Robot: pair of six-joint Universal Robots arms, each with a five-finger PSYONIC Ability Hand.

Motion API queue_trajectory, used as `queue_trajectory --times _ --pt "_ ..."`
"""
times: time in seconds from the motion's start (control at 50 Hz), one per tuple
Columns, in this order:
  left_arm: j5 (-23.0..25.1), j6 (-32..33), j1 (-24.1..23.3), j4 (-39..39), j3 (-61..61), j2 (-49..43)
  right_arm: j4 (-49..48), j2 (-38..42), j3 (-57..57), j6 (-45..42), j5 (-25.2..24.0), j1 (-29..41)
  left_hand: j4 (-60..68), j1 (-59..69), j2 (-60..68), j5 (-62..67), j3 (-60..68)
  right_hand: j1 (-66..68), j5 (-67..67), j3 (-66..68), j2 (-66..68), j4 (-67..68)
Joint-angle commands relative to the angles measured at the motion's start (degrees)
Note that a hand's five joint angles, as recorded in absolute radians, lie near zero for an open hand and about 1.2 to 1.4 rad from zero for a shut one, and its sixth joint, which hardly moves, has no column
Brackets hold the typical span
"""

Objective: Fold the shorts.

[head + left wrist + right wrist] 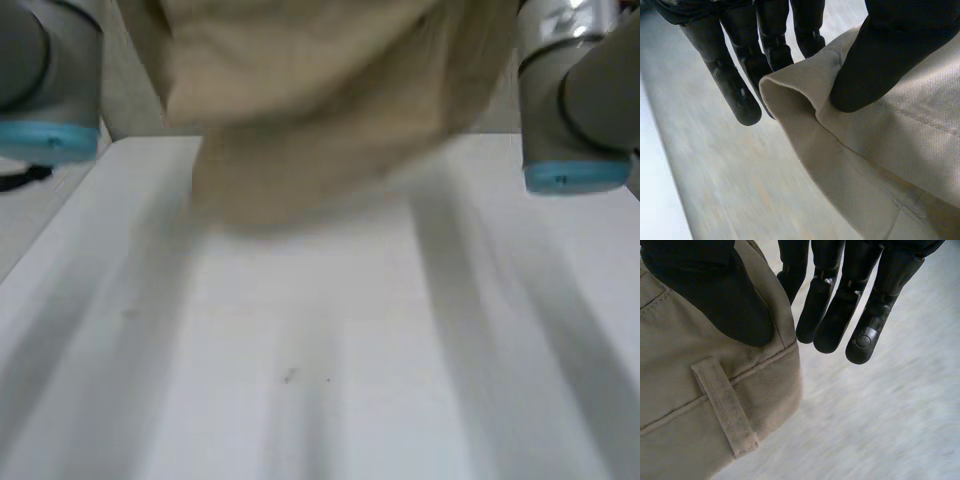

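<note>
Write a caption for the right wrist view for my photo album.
Right hand pinching the beige shorts at the waistband, thumb beside a belt loop, held over the white table.

Beige twill shorts (320, 100) hang bunched above the table — belt loop showing.

Open white table (330, 380) in front; beige shorts (310, 120) as a curtain across the far side.

This looks like a robotics lab bench. The left arm (45, 80) and right arm (575, 110), with grey joints and light-blue caps, flank a plain white table (330, 400). The same pale tabletop lies beneath the left hand (732, 85) and the right hand (865, 315). The room beyond cannot be told.
</note>
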Motion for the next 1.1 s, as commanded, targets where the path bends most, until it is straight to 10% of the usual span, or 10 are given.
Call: queue_trajectory --times 0.02,0.26,0.48,0.72,1.1 --pt "0.2 -2.8 -1.2 1.5 -8.5 6.5 1.6 -4.5 4.1 -0.1 0.1 0.2 11.4 15.4 11.3 14.2 11.7 24.1 12.6 11.4 12.1 11.7" --pt "1.0 -4.8 0.3 -2.5 -35.5 11.0 25.8 -6.9 21.5 0.0 -5.6 -0.2 11.4 15.4 11.3 14.2 11.7 24.1 12.6 11.4 12.1 11.7" --pt "2.3 -3.9 0.7 -4.6 -44.1 -0.6 27.6 -0.2 29.6 0.2 -5.8 0.0 11.4 15.4 11.3 14.2 11.7 24.1 12.6 11.4 12.1 11.7" --pt "2.4 -3.6 0.8 -4.6 -39.8 -5.2 24.7 3.2 30.2 8.7 -5.4 -0.8 -46.0 -41.9 -46.0 -43.2 -45.6 24.1 12.6 11.4 12.1 11.7" --pt "2.5 -3.4 -6.5 -5.3 -64.6 15.6 23.1 4.2 32.3 9.4 -5.4 -0.8 -25.6 -21.6 -25.6 -22.8 -25.3 24.1 12.6 11.4 12.1 11.7"
